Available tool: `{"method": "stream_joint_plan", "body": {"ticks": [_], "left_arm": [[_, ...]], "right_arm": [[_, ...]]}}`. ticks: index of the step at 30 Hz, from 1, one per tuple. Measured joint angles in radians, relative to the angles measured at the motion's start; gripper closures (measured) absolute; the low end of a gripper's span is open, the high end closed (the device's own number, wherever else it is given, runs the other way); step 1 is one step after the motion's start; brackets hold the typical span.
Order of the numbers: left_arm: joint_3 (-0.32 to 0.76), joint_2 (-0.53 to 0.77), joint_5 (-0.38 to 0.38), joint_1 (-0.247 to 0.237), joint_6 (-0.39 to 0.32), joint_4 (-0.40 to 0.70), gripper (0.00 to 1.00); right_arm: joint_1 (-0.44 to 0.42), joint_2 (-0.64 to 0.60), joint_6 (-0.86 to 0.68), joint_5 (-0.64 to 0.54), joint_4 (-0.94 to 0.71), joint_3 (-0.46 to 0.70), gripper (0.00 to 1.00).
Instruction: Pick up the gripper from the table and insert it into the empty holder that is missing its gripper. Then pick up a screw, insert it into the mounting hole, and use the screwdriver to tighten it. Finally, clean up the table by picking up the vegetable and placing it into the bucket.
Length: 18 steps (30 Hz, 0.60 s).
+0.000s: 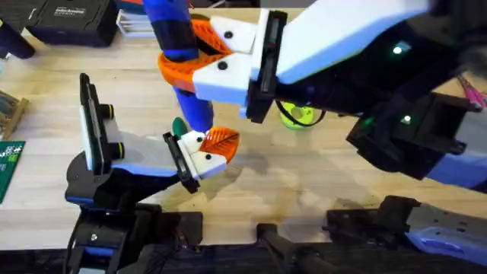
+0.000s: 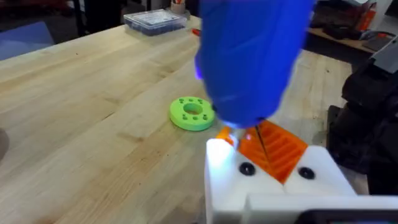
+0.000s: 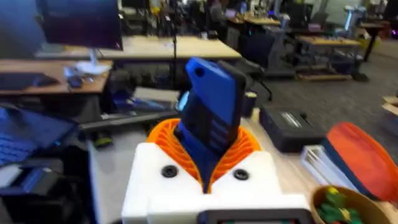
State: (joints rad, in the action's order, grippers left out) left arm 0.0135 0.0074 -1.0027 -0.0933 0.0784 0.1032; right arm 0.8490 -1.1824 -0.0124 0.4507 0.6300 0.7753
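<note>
My right gripper point(image 1: 183, 49) reaches in from the right, shut on the blue screwdriver point(image 1: 179, 38), which stands nearly upright. In the right wrist view the screwdriver point(image 3: 211, 118) sits between the orange pads of that gripper point(image 3: 208, 155). My left gripper point(image 1: 209, 146) lies low over the table, its white finger blocks together around an orange ribbed pad point(image 2: 280, 149). The screwdriver point(image 2: 249, 62) hangs right above it, its thin metal tip pointing down at the pad beside two black screw heads. The teal-green vegetable point(image 1: 179, 125) lies just beside the left gripper. The yellow-orange bucket point(image 3: 351, 198) holds something green.
A lime-green disc with holes point(image 1: 297, 116) point(image 2: 193, 113) lies on the wood right of the screwdriver. A clear parts box point(image 2: 155, 20) stands farther back. A black case point(image 1: 72, 19) is at the back left, a green circuit board point(image 1: 7, 167) at the left edge.
</note>
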Motion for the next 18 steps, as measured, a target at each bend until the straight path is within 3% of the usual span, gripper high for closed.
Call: {"method": "stream_joint_plan", "body": {"ticks": [3,9,14,18], "left_arm": [[0.0,-0.001,0.0,0.0,0.0,0.0,0.997],[0.0,-0.001,0.0,0.0,-0.001,0.0,0.997],[0.0,-0.001,0.0,0.0,-0.001,0.001,0.997],[0.0,-0.001,0.0,0.0,-0.001,0.0,0.997]], "right_arm": [[-0.03,0.0,-0.065,-0.043,-0.05,0.0,0.976],[-0.178,0.0,-0.316,-0.235,-0.158,0.0,0.976],[-0.309,-0.018,-0.586,-0.337,-0.358,0.0,0.976],[-0.377,-0.099,-0.836,-0.403,-0.508,0.0,0.976]]}}
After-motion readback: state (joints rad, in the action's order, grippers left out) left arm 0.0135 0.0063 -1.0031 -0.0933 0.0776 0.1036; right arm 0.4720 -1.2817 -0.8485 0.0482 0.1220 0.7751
